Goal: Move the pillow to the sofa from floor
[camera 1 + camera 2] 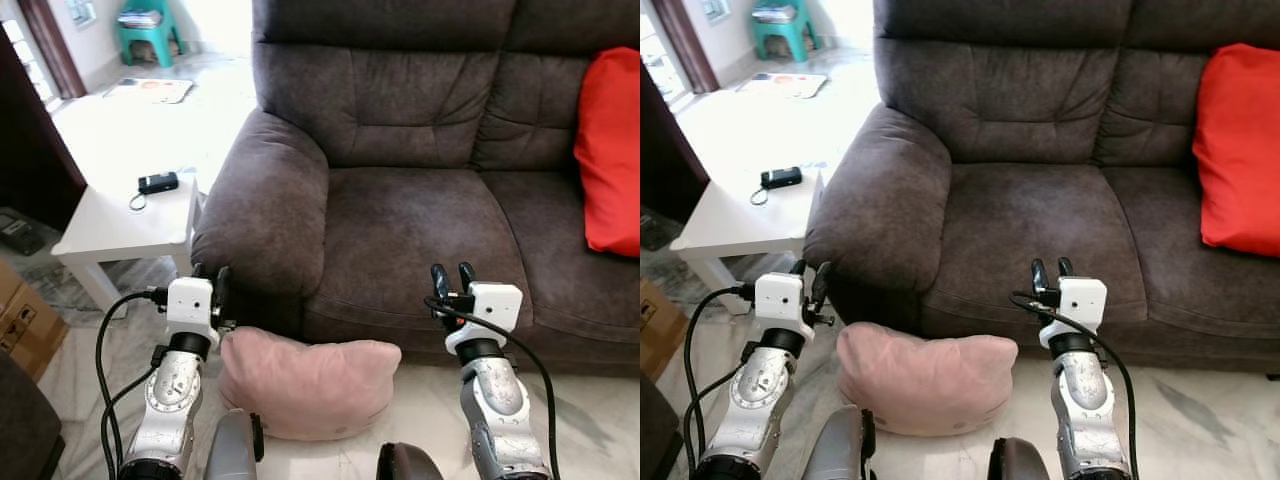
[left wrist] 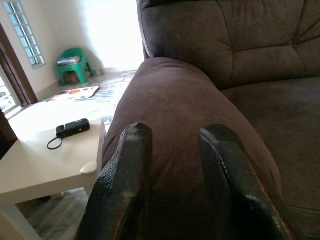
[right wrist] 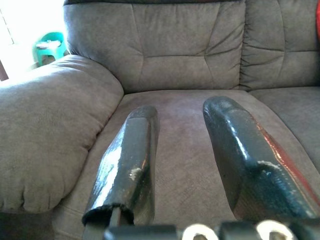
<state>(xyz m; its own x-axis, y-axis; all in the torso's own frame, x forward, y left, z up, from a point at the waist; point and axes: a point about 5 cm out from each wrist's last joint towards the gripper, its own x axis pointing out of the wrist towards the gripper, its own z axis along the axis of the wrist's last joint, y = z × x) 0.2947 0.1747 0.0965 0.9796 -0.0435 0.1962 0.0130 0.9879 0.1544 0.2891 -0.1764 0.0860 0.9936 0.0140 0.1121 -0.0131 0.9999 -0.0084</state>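
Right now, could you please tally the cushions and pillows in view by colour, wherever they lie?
Pink: 1, the pink pillow on the floor against the sofa front.
Red: 1, the red cushion on the sofa seat.
Total: 2.

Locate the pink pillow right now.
In the left eye view the pink pillow lies on the floor against the sofa front, below the armrest, between the left gripper and right gripper.

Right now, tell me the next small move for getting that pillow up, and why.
Probably lower both arms toward the pink pillow. It lies on the floor against the sofa front, between the two arms, while the left gripper and right gripper are raised above it, open and holding nothing.
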